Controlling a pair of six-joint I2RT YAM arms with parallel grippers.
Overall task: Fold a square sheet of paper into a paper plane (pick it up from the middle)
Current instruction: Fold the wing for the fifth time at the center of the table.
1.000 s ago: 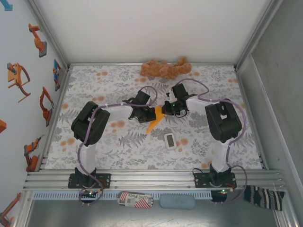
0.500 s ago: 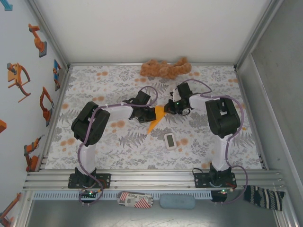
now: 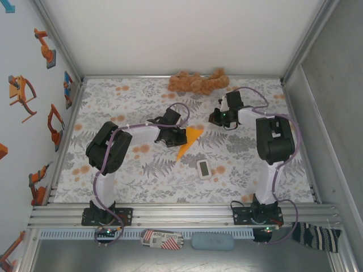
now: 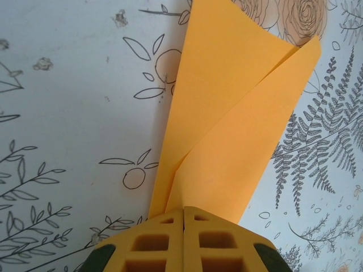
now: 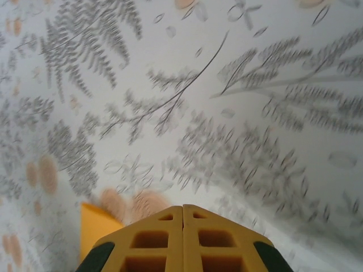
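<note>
Two arms stood at the near edge of a table (image 3: 113,170) covered in a pale cloth printed with grey ferns and orange flowers. The left arm (image 3: 108,147) reached in toward the middle. The right arm (image 3: 273,139) reached toward the far side, its wrist turned left. A brown plush toy (image 3: 198,82) lay along the far edge, near the right arm's wrist but not touching it.

The paper (image 3: 191,139), orange and folded into a long pointed shape, was near the table's middle, broad end to the far right and tip to the near left. From the left wrist it (image 4: 227,130) showed two overlapping flaps spreading wider away from the fingers. A white device (image 3: 204,168) lay to the near right of the tip, apart from it.

The left gripper (image 3: 177,136) had its jaws pressed together on the paper's edge; its yellow pads (image 4: 164,243) met with the sheet coming out between them. The right gripper (image 3: 217,117) sat apart from the paper, on its far right, jaws together on nothing. In its own view (image 5: 182,208) the cloth was blurred, and a small corner of the paper (image 5: 93,224) showed left of the pads.
</note>
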